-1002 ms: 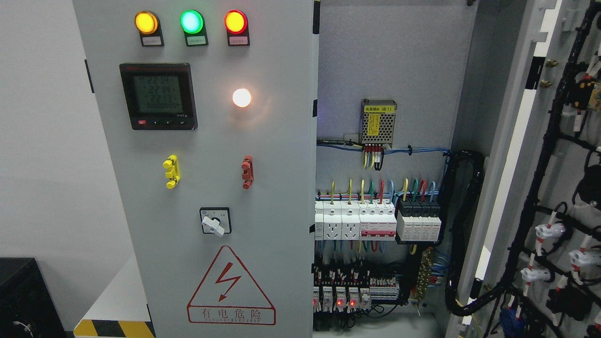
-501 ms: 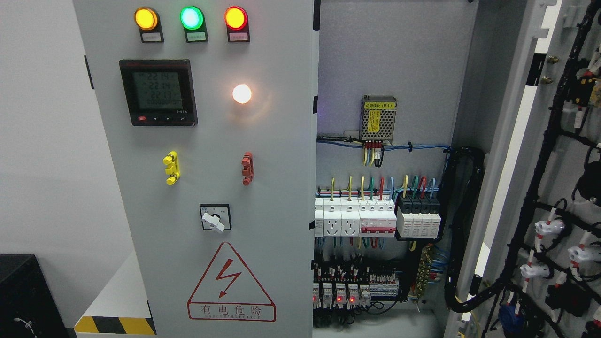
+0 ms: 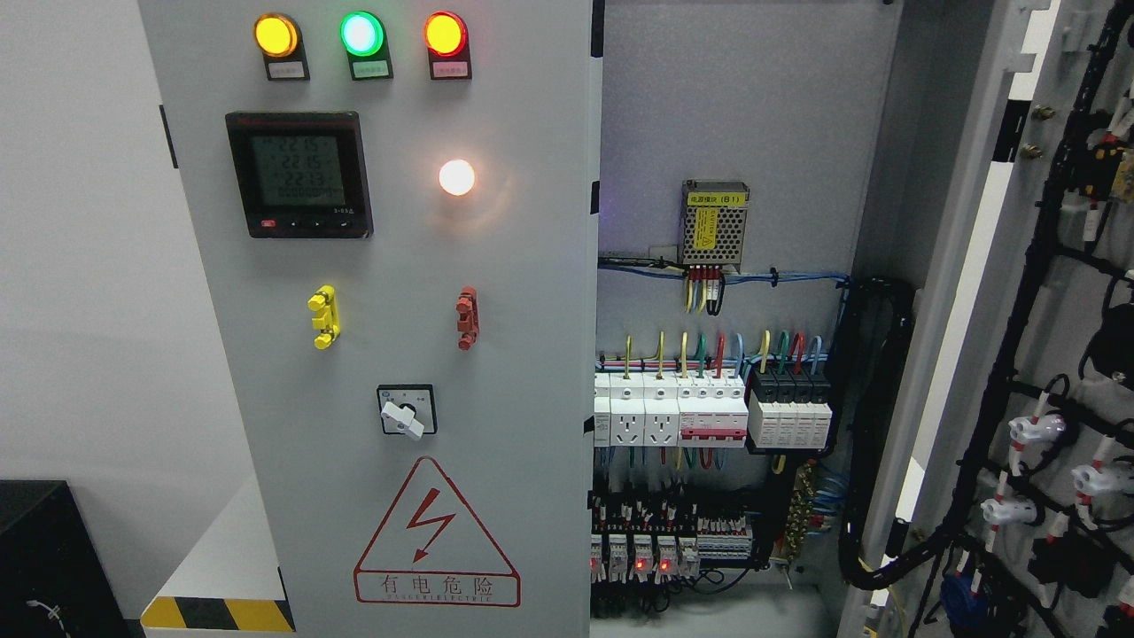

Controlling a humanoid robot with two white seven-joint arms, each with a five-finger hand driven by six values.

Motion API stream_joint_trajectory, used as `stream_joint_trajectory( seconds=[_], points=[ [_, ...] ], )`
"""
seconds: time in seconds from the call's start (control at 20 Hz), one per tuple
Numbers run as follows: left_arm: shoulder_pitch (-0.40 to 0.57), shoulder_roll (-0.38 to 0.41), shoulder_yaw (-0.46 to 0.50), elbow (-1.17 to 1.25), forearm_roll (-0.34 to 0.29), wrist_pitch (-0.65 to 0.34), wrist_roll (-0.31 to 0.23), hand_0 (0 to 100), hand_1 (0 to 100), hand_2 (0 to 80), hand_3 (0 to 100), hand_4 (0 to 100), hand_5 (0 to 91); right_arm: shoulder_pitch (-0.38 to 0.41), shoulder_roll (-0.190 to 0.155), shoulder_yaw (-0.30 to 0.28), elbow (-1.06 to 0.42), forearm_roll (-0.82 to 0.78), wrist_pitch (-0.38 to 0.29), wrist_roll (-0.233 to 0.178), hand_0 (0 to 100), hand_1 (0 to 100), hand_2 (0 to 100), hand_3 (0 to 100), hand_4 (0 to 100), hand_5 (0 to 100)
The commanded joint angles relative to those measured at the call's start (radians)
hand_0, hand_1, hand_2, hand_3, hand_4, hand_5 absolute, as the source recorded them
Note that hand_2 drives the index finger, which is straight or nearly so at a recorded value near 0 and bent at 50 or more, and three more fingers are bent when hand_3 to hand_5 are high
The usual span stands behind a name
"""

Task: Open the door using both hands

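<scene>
Nothing in view moved since earlier frame; right door (image 3: 1028, 292) swung open, left door (image 3: 390, 354) shut; no robot hand visible, state unknown.

Black box (image 3: 40, 558) low at left

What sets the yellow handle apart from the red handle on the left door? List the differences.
Colour: the yellow handle is bright yellow, the red handle dull red. Place: the yellow handle sits below the digital meter, the red handle below the glowing white lamp, nearer the left door edge. Shared: both are small upright clips at the same height on the closed door.
</scene>
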State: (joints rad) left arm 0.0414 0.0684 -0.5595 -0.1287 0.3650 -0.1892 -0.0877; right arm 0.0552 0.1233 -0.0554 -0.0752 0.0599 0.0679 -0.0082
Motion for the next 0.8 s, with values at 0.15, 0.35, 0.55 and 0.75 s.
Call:
stream_joint_trajectory(
  seconds=[0.15,0.35,0.55,0.75],
  points=[
    [0.011,-0.159,0.164,0.221,-0.017,0.03,-0.003,0,0,0.0,0,0,0.0,0.0,-0.001,0.0,0.0,0.001,0.0,0.001,0,0,0,0,0,0],
    [0.008,-0.16,0.153,0.218,-0.046,0.03,-0.004,0,0,0.0,0,0,0.0,0.002,0.001,-0.001,-0.005,0.0,0.0,0.001,0,0,0,0,0,0],
    [0.0,-0.16,0.164,0.216,-0.101,0.03,-0.003,0,0,0.0,0,0,0.0,0.053,-0.001,-0.003,-0.185,0.0,-0.004,0.001,0,0,0,0,0,0],
    [0.0,-0.159,0.31,0.181,-0.06,0.02,-0.004,0,0,0.0,0,0,0.0,0.213,-0.02,-0.003,-0.742,-0.002,-0.004,0.001,0,0,0,0,0,0]
  ],
)
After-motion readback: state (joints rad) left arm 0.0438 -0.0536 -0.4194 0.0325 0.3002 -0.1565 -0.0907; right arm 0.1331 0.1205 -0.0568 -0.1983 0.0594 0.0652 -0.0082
